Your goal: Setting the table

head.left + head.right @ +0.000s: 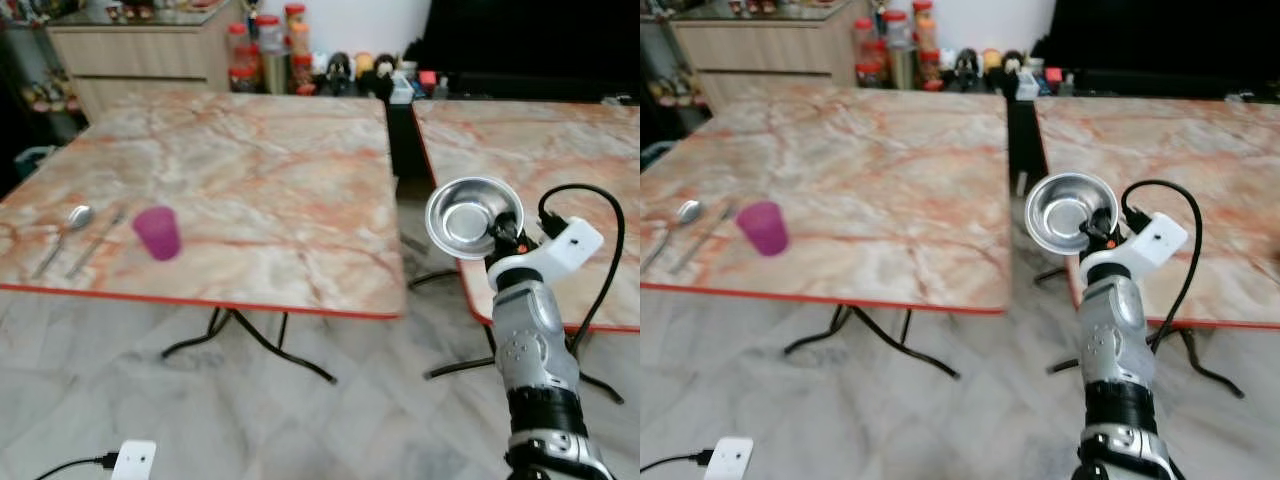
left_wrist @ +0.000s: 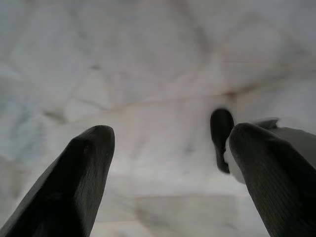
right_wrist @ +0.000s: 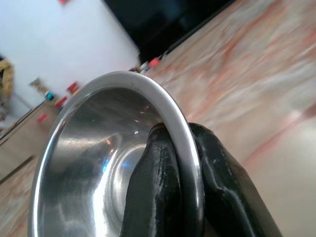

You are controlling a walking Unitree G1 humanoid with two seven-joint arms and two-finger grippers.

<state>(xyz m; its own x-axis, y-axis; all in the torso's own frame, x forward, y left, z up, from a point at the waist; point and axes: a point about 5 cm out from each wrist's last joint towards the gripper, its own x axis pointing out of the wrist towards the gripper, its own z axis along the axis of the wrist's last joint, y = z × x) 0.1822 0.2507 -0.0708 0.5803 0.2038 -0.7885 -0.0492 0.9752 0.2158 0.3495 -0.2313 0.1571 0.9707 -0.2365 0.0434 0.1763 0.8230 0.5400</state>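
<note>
A shiny steel bowl [image 1: 470,216] is held up in the air over the gap between two marble tables, tilted so its inside faces me. My right gripper [image 3: 185,163] is shut on the bowl's rim [image 3: 190,143], one finger inside and one outside. On the left table [image 1: 250,170], near its front left corner, stand a purple cup [image 1: 158,232], a spoon [image 1: 68,228] and a fork [image 1: 97,240]. My left gripper [image 2: 168,143] hangs open over the tiled floor, with nothing between its fingers.
A second marble table [image 1: 540,160] stands to the right, its red front edge just behind my right arm. Jars and bottles [image 1: 270,50] and a wooden cabinet [image 1: 140,50] line the back. A white camera with a cable [image 1: 130,462] sits on my left wrist.
</note>
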